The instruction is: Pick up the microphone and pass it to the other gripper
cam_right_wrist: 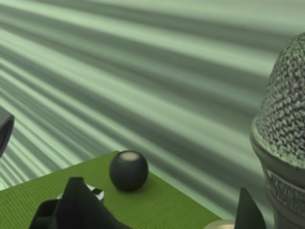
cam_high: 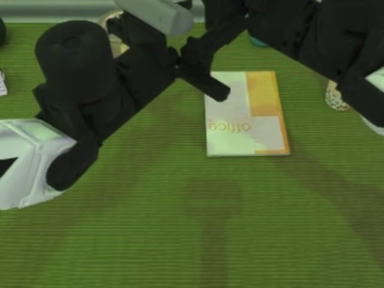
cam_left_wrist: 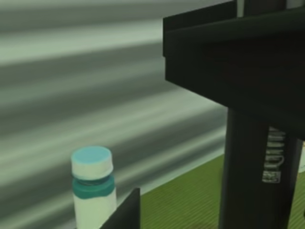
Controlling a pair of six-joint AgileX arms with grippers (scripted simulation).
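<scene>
Both arms raised over far centre of table (cam_high: 150,240), grippers meeting above booklet (cam_high: 247,114). Microphone (cam_high: 204,81) grey handle juts out between them, mesh head close in right wrist view. Can't tell jaws' state on either gripper. White bottle w/ teal cap (cam_left_wrist: 93,186) far side.

Rendered simulation tabletop: green ribbed mat (cam_high: 180,240) covering the tabletop, streaked grey-green backdrop wall (cam_right_wrist: 143,71) beyond its far edge. Desk-like clutter: "office" booklet (cam_high: 252,126), white bottle (cam_left_wrist: 93,186).
</scene>
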